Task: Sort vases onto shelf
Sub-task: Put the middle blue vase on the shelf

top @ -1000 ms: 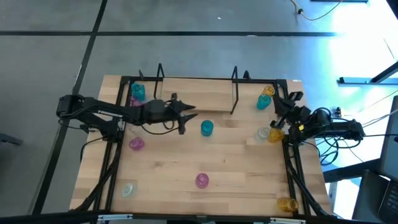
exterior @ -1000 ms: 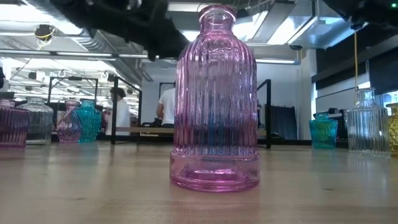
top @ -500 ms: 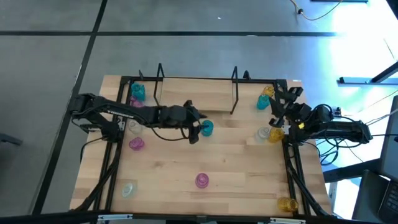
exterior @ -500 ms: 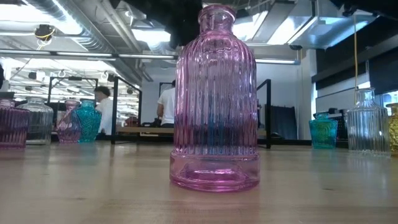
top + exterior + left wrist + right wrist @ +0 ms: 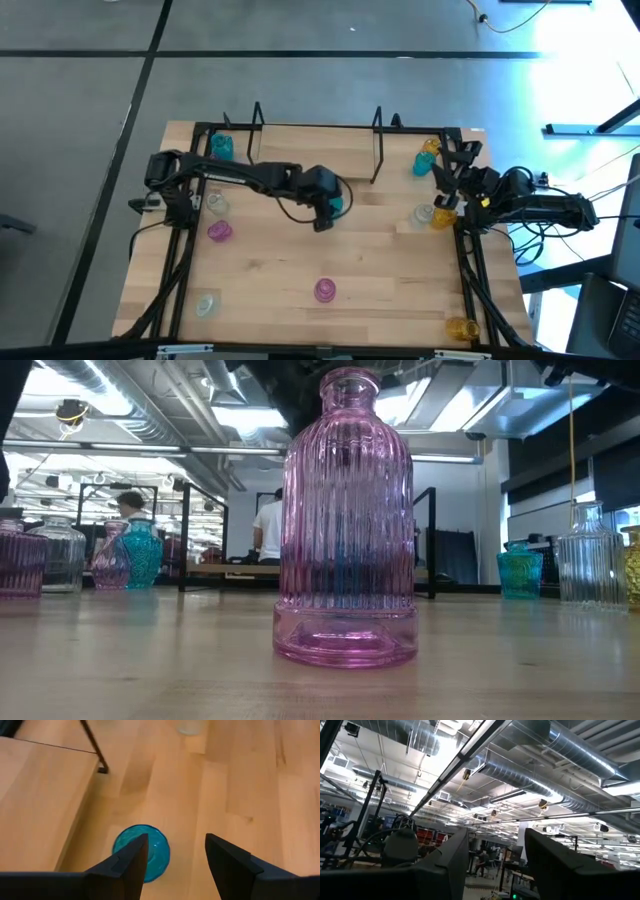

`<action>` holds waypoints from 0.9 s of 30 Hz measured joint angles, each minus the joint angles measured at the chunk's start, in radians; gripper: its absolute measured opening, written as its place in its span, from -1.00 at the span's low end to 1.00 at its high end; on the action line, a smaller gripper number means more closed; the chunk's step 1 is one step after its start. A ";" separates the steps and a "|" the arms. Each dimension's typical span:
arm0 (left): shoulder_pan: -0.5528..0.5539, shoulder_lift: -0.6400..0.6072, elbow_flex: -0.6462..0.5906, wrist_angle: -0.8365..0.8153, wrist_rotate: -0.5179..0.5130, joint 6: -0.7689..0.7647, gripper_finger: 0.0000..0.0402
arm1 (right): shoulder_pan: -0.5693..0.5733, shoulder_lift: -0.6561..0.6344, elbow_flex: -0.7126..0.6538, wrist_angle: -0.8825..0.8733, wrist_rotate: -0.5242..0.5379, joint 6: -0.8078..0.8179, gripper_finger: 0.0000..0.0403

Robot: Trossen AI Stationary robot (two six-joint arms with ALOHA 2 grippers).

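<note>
My left gripper [image 5: 329, 210] [image 5: 175, 865] hangs open over a teal vase [image 5: 339, 204] [image 5: 142, 851] that stands on the table just in front of the shelf [image 5: 315, 160] [image 5: 40, 805]. In the left wrist view the vase shows from above, partly behind one finger [image 5: 125, 867]. My right gripper [image 5: 452, 165] [image 5: 492, 865] is open and empty at the table's right edge, pointing up at the ceiling, beside a yellow vase [image 5: 430, 147] and a teal vase [image 5: 422, 166]. A pink vase [image 5: 325, 290] [image 5: 345, 520] stands near the front edge.
More vases stand about the table: teal [image 5: 221, 148], clear [image 5: 215, 205] and pink [image 5: 219, 232] at the left, clear [image 5: 205, 303] front left, clear [image 5: 425, 213] and yellow [image 5: 443, 217] at the right, yellow [image 5: 458, 327] front right. The shelf's black wire frame foot [image 5: 102, 769] is close by.
My left gripper has moved a short way toward the table's right edge and now stands over the teal vase. The vases have stayed where they were.
</note>
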 joint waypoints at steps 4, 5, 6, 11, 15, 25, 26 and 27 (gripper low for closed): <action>0.013 0.030 0.005 0.003 -0.020 0.058 -0.05 | 0.000 0.001 0.000 -0.011 0.000 -0.014 -0.11; 0.018 0.037 0.005 0.003 -0.026 0.063 -0.05 | 0.000 0.001 0.000 -0.011 0.000 -0.015 -0.11; 0.024 0.041 0.005 0.003 -0.026 0.065 -0.05 | 0.000 0.001 0.000 -0.011 0.000 -0.016 -0.11; 0.040 0.049 0.005 0.002 -0.023 0.068 -0.05 | 0.000 0.001 0.000 -0.009 0.000 -0.066 -0.11; 0.061 0.049 0.005 0.003 -0.020 0.069 -0.05 | 0.000 0.001 0.000 -0.006 0.000 -0.074 -0.11; 0.088 0.049 -0.032 0.015 0.039 0.119 -0.05 | 0.000 0.001 0.000 0.000 0.000 -0.098 -0.11; 0.090 0.049 -0.037 0.017 0.051 0.129 -0.05 | 0.000 0.001 0.000 0.004 0.000 -0.098 -0.11; 0.091 0.049 -0.043 0.020 0.057 0.142 -0.05 | 0.000 0.001 0.000 0.007 0.000 -0.098 -0.11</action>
